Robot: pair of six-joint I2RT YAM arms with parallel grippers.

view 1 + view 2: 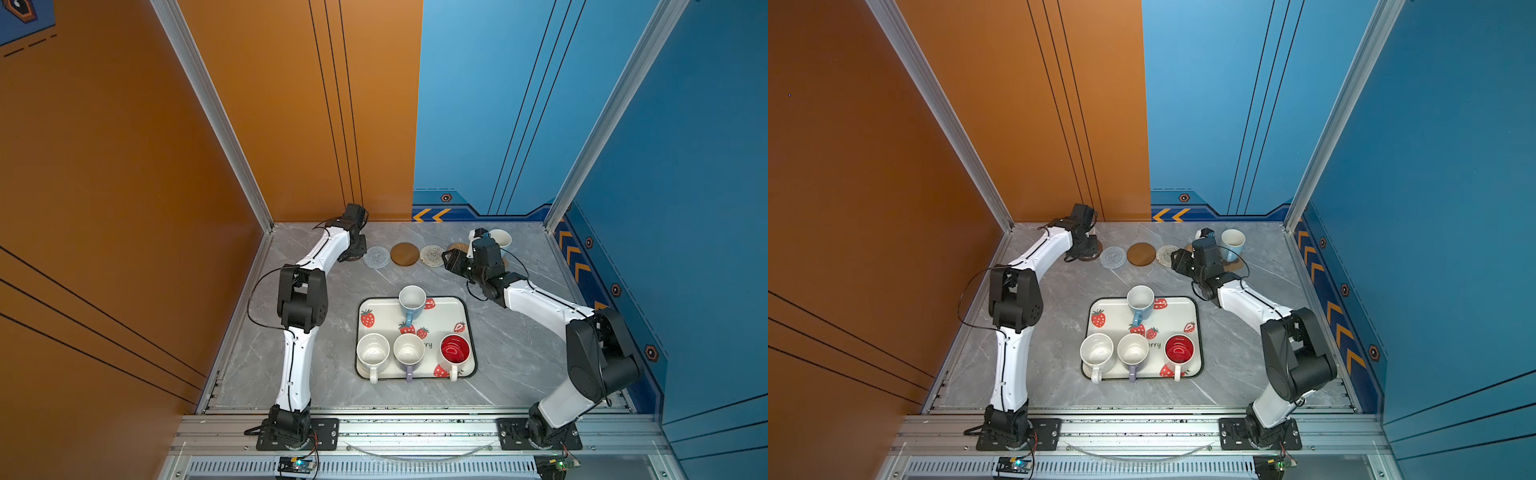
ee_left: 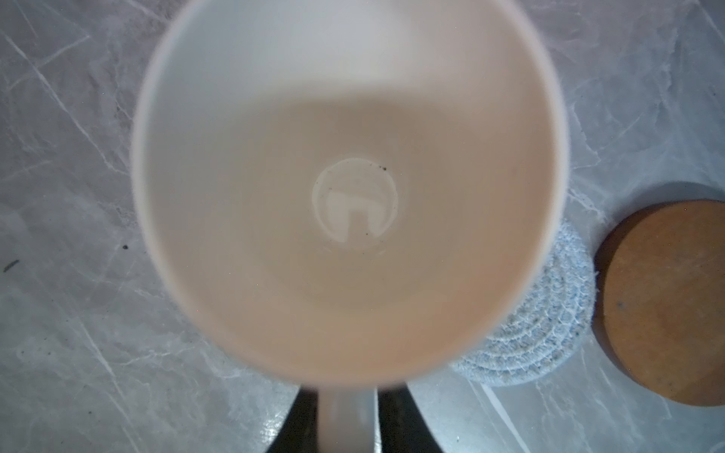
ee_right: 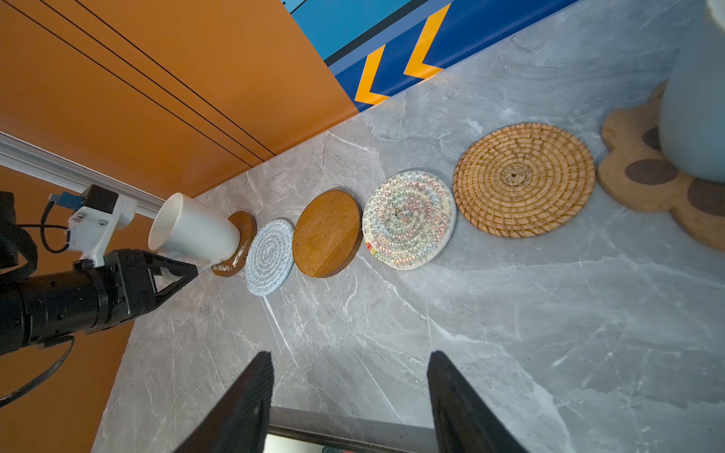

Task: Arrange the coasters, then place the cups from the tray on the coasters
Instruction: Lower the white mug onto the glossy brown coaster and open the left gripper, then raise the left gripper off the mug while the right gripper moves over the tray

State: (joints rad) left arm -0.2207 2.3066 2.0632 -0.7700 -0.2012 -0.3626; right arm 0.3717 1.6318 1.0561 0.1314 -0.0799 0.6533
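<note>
My left gripper (image 2: 347, 396) is shut on the handle of the plain white cup (image 3: 194, 231), which stands on the leftmost brown coaster (image 3: 243, 231) at the back left. In a row beside it lie the grey spiral (image 1: 376, 257), a brown disc (image 1: 404, 254), the cream woven mat (image 1: 432, 255) and the rattan round (image 3: 523, 178). A light blue cup (image 1: 1232, 243) stands on the paw-print coaster (image 3: 643, 172). My right gripper (image 3: 351, 355) hovers open and empty before the row. The tray (image 1: 444, 316) holds a light blue (image 1: 412, 299), a speckled (image 1: 372, 351), a lavender (image 1: 409, 349) and a red-inside cup (image 1: 455, 349).
The orange wall (image 1: 291, 124) and blue wall (image 1: 478, 124) stand close behind the coaster row. The right arm's wrist (image 1: 484, 253) covers part of the rattan and paw-print coasters in both top views. Grey marble table (image 1: 519, 353) lies bare on both sides of the tray.
</note>
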